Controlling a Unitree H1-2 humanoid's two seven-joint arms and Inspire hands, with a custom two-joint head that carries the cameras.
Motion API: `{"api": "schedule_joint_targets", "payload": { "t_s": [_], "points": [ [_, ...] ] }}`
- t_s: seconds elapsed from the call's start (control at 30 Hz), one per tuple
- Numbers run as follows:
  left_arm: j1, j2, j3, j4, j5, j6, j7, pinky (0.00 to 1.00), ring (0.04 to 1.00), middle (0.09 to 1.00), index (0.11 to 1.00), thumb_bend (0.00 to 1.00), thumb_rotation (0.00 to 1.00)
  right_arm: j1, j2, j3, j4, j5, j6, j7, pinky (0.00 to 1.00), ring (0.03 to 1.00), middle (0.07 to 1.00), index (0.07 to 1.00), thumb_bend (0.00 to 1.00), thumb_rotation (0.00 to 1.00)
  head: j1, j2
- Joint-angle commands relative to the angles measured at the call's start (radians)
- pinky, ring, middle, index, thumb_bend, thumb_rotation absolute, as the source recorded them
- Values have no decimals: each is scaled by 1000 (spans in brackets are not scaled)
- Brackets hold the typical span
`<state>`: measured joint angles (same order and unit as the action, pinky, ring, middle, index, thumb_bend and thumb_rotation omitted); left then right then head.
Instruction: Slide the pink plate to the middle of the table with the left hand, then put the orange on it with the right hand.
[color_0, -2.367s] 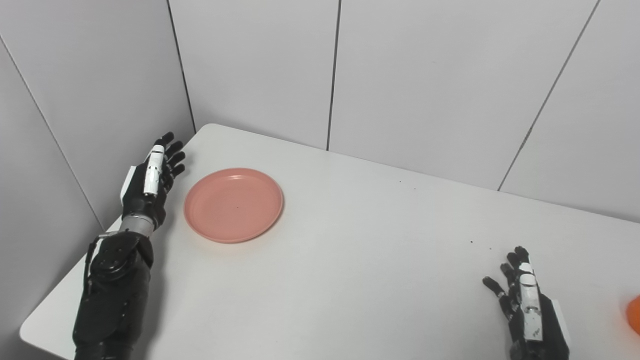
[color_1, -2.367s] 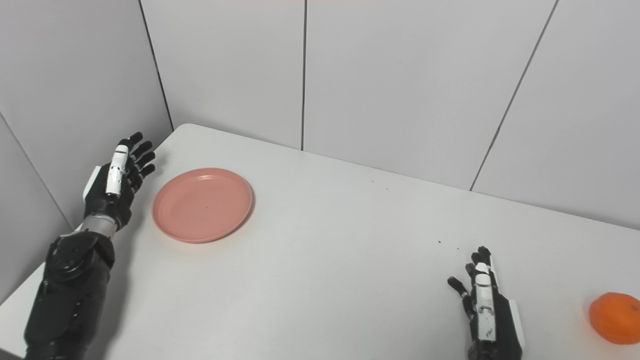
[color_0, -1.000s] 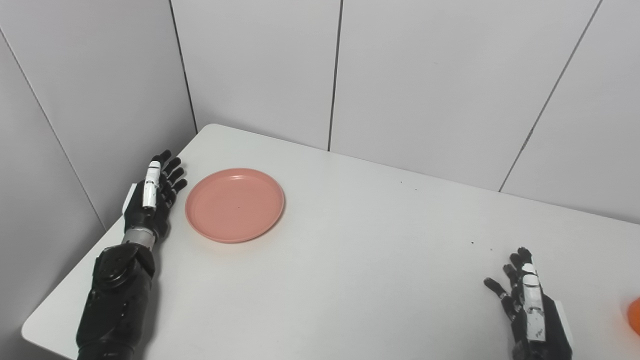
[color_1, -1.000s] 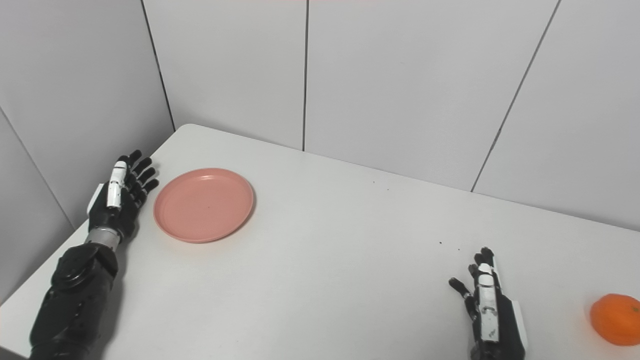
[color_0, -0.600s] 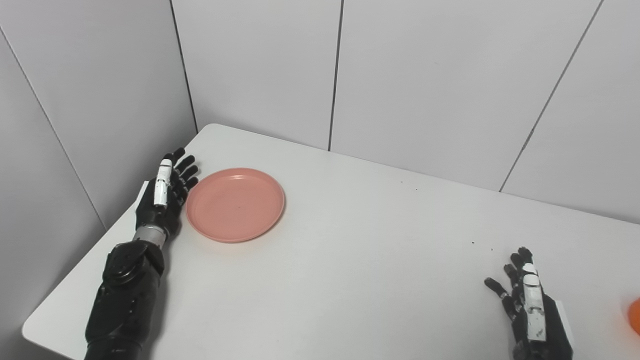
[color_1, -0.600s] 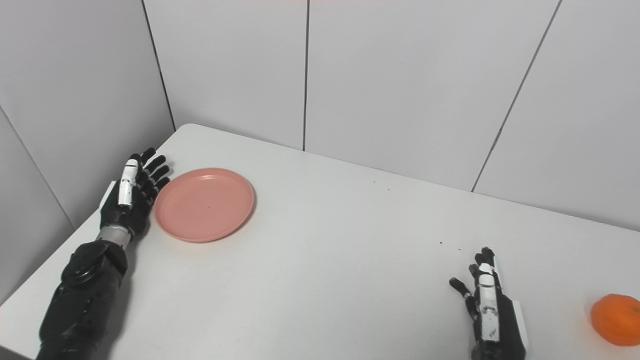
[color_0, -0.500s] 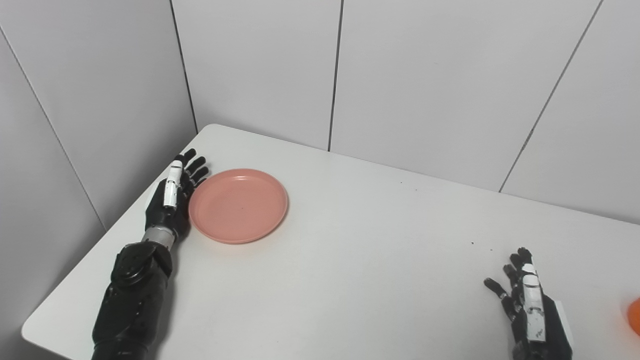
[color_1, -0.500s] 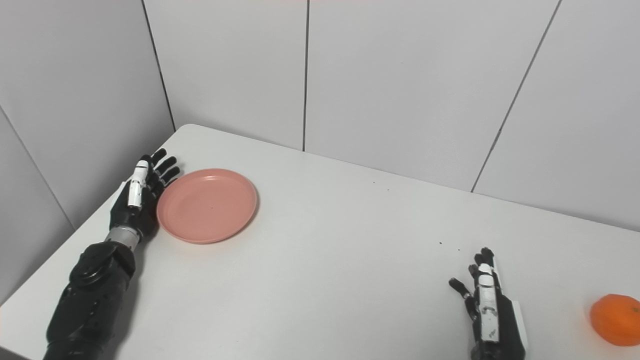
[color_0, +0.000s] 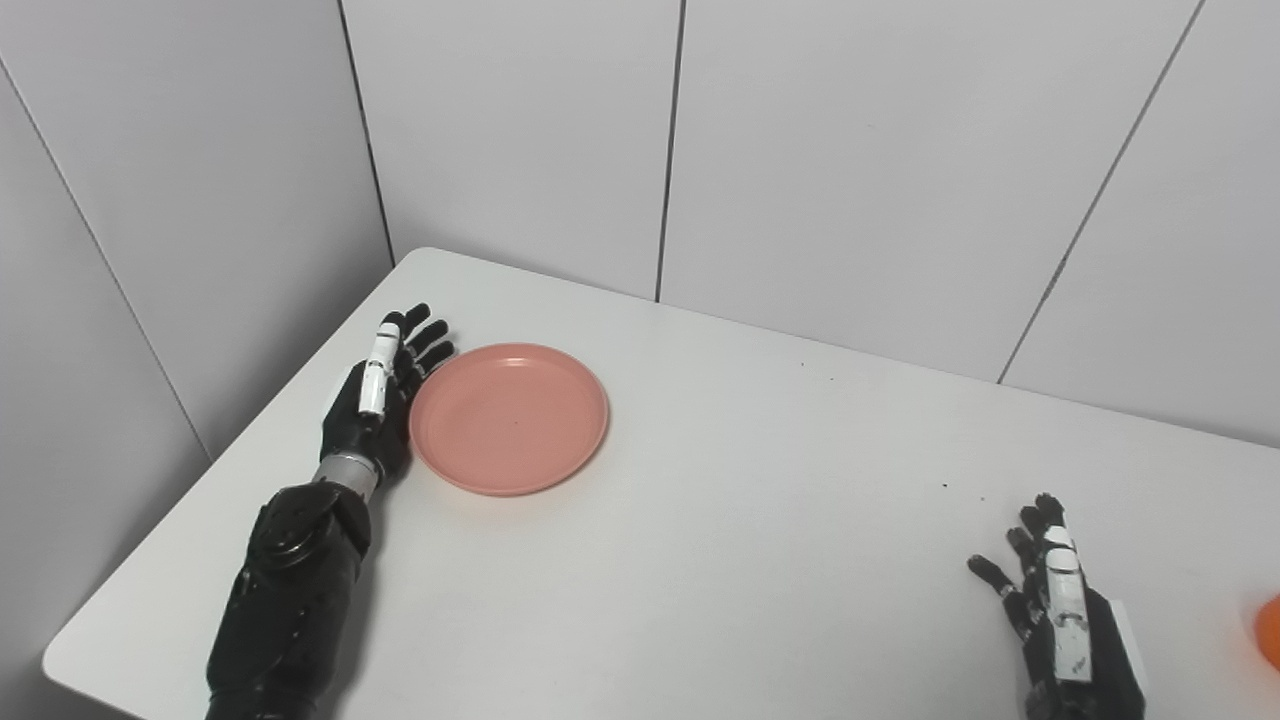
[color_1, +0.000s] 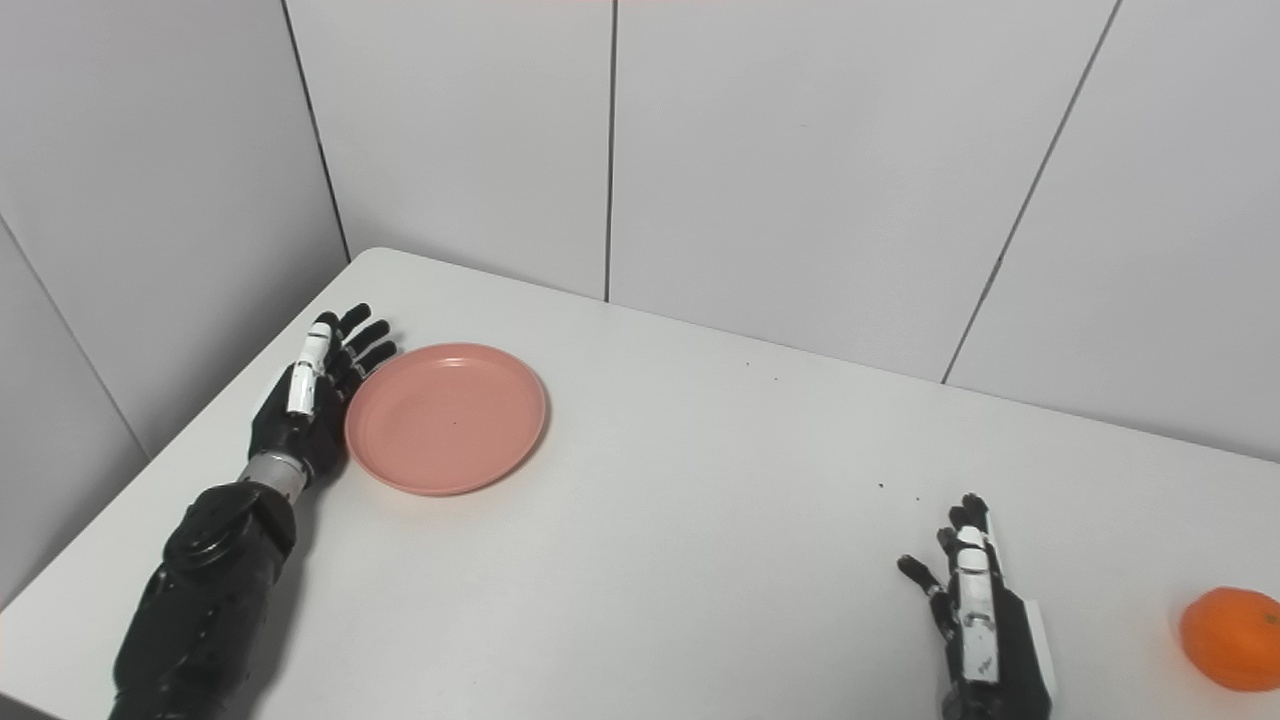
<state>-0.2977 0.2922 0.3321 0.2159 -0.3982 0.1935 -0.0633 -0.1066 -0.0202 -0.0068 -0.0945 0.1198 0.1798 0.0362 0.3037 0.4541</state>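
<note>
One orange (color_1: 1230, 638) beside right hand (color_1: 985, 630).

Both hands are black with a white strip along one finger: left hand (color_0: 372, 405), right hand (color_1: 985, 630). A silver ring forms the left wrist (color_0: 346, 467). The left forearm (color_0: 290, 590) is glossy black, with a round joint cap.

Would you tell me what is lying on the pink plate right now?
Nothing: the plate shows bare pink inside. The orange sits on the table, far right. What is beneath the plate is covered.

Pink plate (color_0: 509, 418) left; orange (color_1: 1231, 639) right
</note>
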Motion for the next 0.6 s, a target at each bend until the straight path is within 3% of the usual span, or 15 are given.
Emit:
{"api": "schedule_joint_targets", "payload": {
  "t_s": [0.0, 0.3, 0.57],
  "points": [
    [-9, 1, -20, -27, 6, 8, -19, 896, 900, 907, 892, 319, 1000, -10, -3, -8, -6, 8, -7, 8, 1000, 1000, 1000, 1000, 199, 1000, 1, 2],
    [-20, -22, -43, -52, 1, 67, -4, 902, 902, 908, 899, 340, 1000, -9, -2, -1, -13, -4, -2, 4, 1000, 1000, 1000, 1000, 197, 1000, -3, 6],
    [-34, -45, -69, -54, 5, 73, -20, 920, 909, 904, 886, 346, 1000, -11, 3, 2, -14, -5, 3, 1, 1000, 1000, 1000, 1000, 200, 1000, -12, 13]
  ]
}}
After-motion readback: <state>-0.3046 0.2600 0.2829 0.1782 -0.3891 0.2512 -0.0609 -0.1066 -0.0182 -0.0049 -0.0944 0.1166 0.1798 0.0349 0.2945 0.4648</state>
